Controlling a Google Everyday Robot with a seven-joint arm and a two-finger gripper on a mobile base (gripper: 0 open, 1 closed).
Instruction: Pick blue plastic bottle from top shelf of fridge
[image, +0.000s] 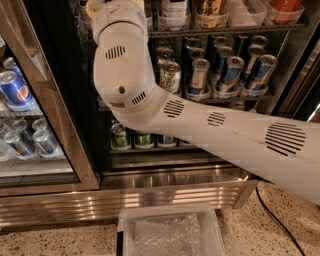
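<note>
My white arm (200, 125) reaches from the lower right up into the open fridge (170, 192). Its wrist (117, 20) lies over the left end of the top shelf (225, 31) and runs out of the top of the picture. The gripper is beyond that edge, out of view. On the top shelf, right of the wrist, stands the lower part of a bottle with a white label and dark print (175, 9), in a clear tray; it looks like the blue plastic bottle. I cannot tell whether the gripper touches it.
More bottles in clear trays (245, 15) stand to the right on the top shelf. Rows of soda cans (230, 70) fill the racks below. A glass case with Pepsi cans (15, 90) is at left. A white bin (170, 232) and a black cable (280, 220) are on the counter.
</note>
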